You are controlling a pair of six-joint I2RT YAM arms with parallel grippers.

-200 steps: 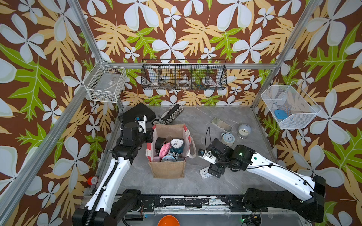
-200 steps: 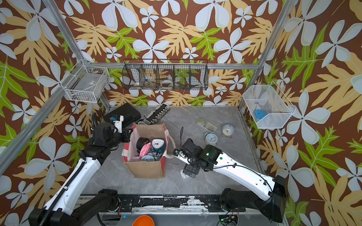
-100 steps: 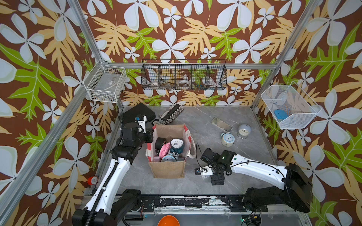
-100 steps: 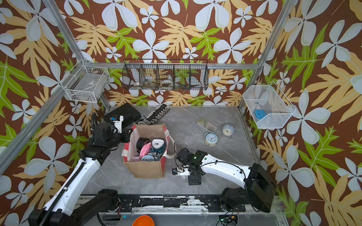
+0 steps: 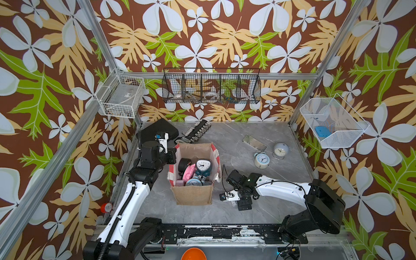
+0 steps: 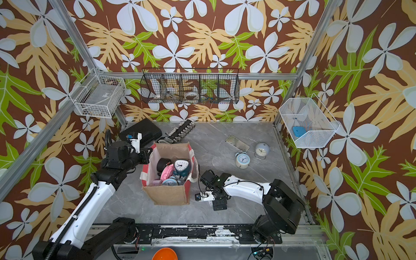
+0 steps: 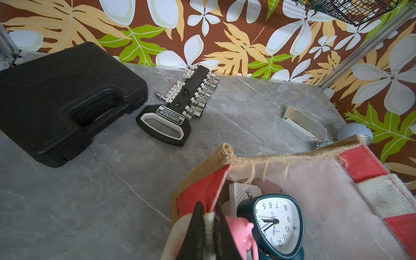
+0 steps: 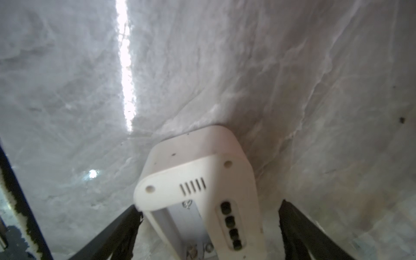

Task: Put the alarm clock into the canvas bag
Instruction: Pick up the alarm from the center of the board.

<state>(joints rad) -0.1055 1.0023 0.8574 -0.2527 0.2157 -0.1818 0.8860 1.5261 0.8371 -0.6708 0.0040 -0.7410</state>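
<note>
The canvas bag stands open at the table's middle with several clocks inside, a teal one on top. My left gripper is shut on the bag's red-and-white striped side rim. To the right of the bag, near the front edge, my right gripper points down at the table, open. Its jaws straddle a white boxy alarm clock lying there. One finger touches the clock's corner and the other stands apart. In the top views the clock is mostly hidden under the gripper.
Two more alarm clocks stand at the right rear: a pale blue twin-bell and a round grey one, beside a flat mirror-like plate. A black case and a socket rail lie behind the bag. Wire baskets hang on the walls.
My right arm has folded down low and drawn toward the front edge, bringing its open gripper down over the white clock. The left arm and the bag have not moved.
</note>
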